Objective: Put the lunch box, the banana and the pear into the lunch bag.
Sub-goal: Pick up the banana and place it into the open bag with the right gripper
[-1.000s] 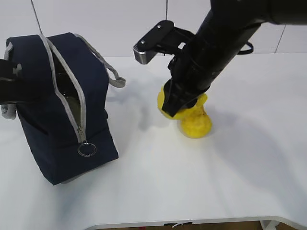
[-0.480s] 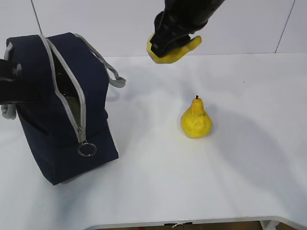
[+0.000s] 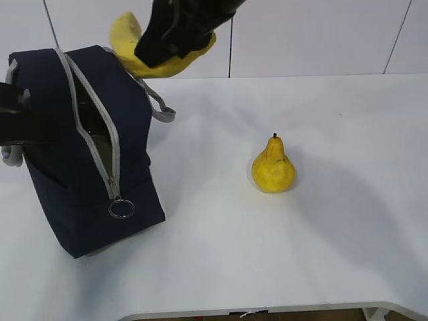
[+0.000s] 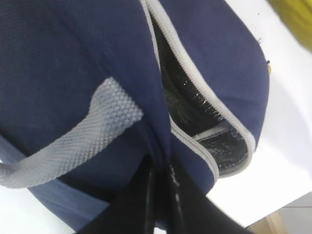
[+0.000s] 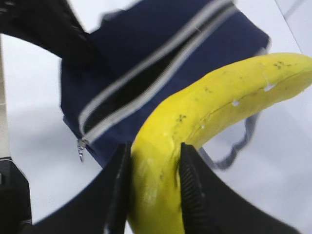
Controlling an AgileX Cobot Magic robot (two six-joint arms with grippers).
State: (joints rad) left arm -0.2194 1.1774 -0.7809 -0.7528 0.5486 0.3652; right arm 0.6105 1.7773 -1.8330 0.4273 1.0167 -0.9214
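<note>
A white desk (image 3: 221, 261) is filling most of the exterior view, running from the lower edge of the frame up to the pale wall behind. Two things are sitting directly on it. The navy-blue lunch bag (image 3: 73, 167) is standing at the left of the frame, its grey zipper lying open along the top and front, the ring pull hanging low on the near face, and a grey webbing handle sticking out in the air at its upper right side. The pear (image 3: 273, 168) is standing upright right of centre, stem pointing up, well apart from the bag and casting a soft shadow on the white surface.
</note>
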